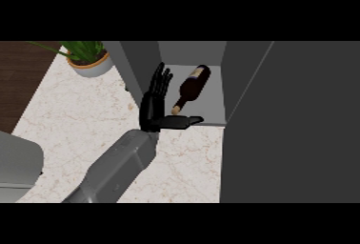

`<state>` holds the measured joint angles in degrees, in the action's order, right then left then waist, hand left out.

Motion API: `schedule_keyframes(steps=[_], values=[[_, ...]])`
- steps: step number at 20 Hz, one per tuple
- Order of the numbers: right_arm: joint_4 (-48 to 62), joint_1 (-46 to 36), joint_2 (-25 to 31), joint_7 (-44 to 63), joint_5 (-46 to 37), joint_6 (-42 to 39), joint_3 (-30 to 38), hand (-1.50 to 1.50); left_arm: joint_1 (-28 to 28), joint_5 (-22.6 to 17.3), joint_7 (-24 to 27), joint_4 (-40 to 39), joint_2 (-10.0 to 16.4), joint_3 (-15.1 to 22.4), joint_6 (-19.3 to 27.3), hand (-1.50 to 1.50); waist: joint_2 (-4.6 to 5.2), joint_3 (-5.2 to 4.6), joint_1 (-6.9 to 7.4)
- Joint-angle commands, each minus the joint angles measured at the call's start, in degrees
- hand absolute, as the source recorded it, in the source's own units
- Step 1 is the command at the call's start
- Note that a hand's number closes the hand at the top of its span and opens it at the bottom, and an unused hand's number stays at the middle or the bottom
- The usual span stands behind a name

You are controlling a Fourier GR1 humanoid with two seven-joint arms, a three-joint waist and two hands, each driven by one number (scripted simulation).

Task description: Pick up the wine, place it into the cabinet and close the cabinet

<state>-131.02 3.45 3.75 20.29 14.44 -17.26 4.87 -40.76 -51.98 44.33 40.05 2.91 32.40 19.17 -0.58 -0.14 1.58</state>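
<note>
I am viewing the wine (pixel 191 89) lying on its side inside the cabinet (pixel 215 97), long axis running back to front and neck pointing at the front edge. The left hand (pixel 151 108) is holding its fingers (pixel 160 81) straight and wide, thumb just beside the neck, gripping nothing.

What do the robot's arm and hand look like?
The forearm is plain grey and smooth, boxy with rounded edges. The left hand is all black, with slim fingers and a thumb. No cables or markings show. Only this one arm is in view.
</note>
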Motion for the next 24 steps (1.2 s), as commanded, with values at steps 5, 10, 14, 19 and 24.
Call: schedule_keyframes(steps=[5, 10, 14, 19, 24], values=[[-2.6, 2.2, -0.8, 1.7, 0.5, 0.2, -1.7, -1.5, 16.2, 4.5, -9.2, 33.0, 10.9, 8.2, 6.8, -1.5, -0.24, 0.2, 0.48], [-4.6, -0.1, 0.2, 3.7, 0.9, 1.3, -0.8, -1.5, 23.1, 7.2, -15.9, 53.7, 17.2, 10.6, 14.9, -1.5, -0.02, 0.2, -0.14], [-2.7, -2.5, 1.3, 3.5, 1.2, 0.8, 0.2, -1.5, 29.3, 11.3, -17.9, 63.8, 19.0, 11.9, 19.7, -1.5, 0.29, 0.18, -0.75], [0.0, -3.2, 3.8, 3.3, -1.6, -3.3, -2.7, 1.5, 34.8, 14.8, -19.3, 71.3, 22.1, 11.7, 20.0, -1.5, 0.39, 0.16, -0.69], [-3.0, 1.0, 9.4, 4.2, 2.9, -12.9, -6.1, 1.5, 40.8, 14.8, -16.8, 73.6, 25.4, 8.2, 19.9, -1.5, 0.4, 0.17, -0.76]])
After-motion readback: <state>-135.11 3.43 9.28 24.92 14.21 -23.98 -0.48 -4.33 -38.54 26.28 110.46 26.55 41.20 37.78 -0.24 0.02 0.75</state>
